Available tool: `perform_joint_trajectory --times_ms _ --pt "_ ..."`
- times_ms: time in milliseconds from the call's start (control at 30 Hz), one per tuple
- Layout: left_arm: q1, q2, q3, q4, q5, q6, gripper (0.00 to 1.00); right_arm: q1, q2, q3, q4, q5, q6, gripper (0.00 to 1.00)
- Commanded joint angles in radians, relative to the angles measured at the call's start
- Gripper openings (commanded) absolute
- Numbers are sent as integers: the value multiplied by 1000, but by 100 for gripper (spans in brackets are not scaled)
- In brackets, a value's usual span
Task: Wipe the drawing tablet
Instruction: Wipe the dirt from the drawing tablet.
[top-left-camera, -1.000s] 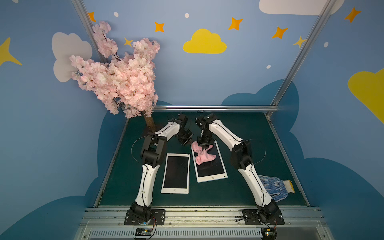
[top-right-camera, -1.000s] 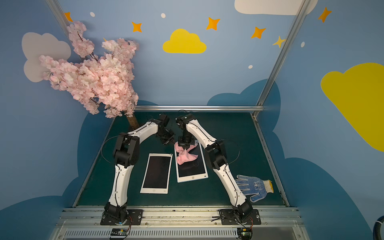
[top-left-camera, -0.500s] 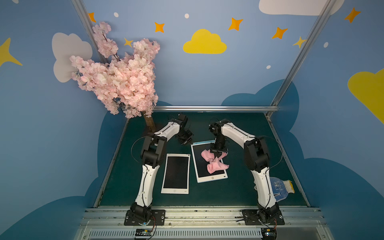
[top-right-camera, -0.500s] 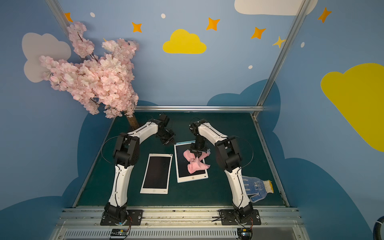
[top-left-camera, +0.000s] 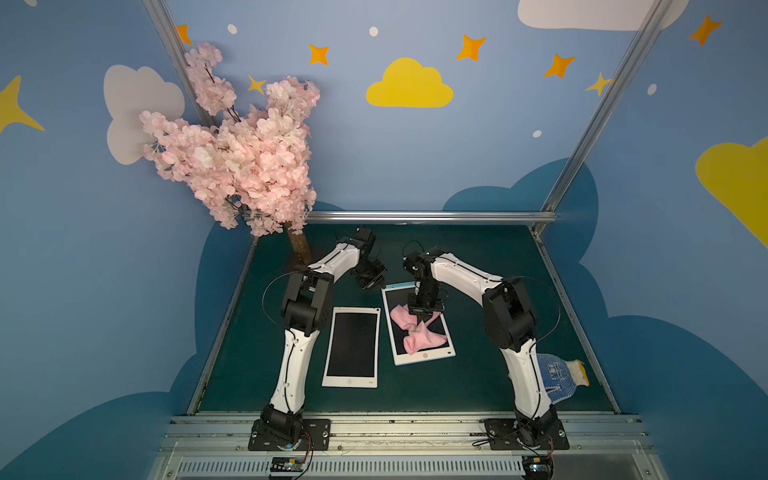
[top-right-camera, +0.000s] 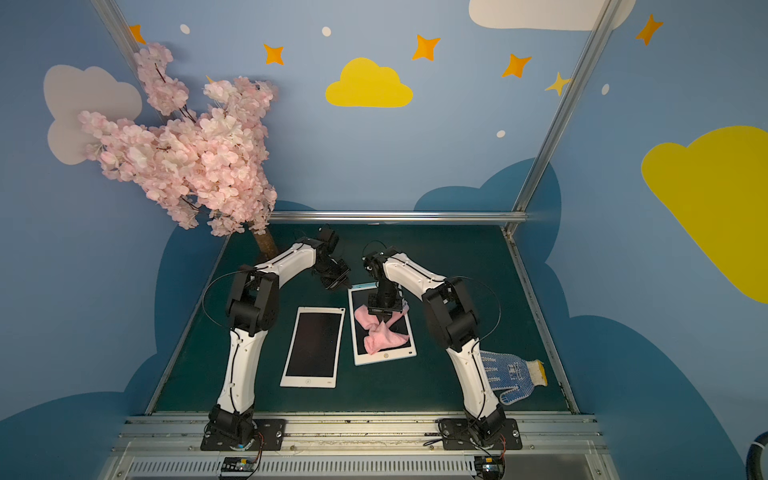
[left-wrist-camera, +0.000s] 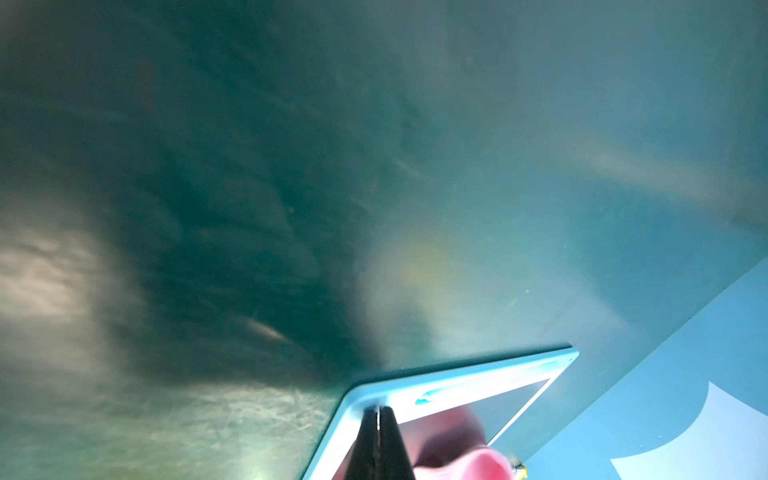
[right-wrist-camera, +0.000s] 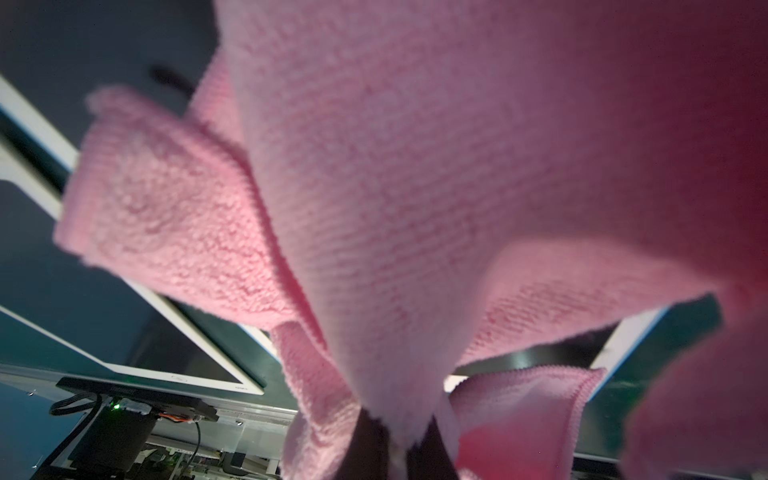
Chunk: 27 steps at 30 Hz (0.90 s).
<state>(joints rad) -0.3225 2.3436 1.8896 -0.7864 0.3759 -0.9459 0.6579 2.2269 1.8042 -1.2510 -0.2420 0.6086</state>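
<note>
The right gripper (right-wrist-camera: 397, 451) is clamped on the pink cloth (top-left-camera: 417, 333), which lies on the drawing tablet (top-left-camera: 424, 356) near the middle of the tabletop (top-left-camera: 482, 257). The left gripper (left-wrist-camera: 378, 432), jaws together, rests on the tablet's far corner.

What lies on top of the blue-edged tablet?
A pink cloth, pinched by the right gripper; the shut left gripper sits at one corner. The screen beneath the cloth is hidden.

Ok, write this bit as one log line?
step: wipe | right gripper: shut on pink cloth | left gripper: shut at blue-edged tablet corner
</note>
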Motion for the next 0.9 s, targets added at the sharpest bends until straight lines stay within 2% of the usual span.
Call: perform_joint_trajectory --times_ms 0,133,267,367,633,733,867 --pt "4 -12 0 -24 -2 13 7 -63 -63 -81 7 19 -1 0" --pt "4 -14 -2 -24 -3 15 7 -93 -150 -240 59 25 -12 0" --pt "3 -14 -4 -24 -3 18 7 -57 -213 -338 92 51 -9 0" --pt "5 -15 -13 -19 -3 18 7 9 -213 -326 100 59 -2 0" --pt "3 -19 -23 -16 -1 20 7 160 -92 -163 94 12 8 0" --pt "2 -21 -27 -17 -3 22 7 143 -108 -212 112 7 13 0" --pt "2 -21 -29 -16 -2 23 7 65 -187 -360 155 25 4 0"
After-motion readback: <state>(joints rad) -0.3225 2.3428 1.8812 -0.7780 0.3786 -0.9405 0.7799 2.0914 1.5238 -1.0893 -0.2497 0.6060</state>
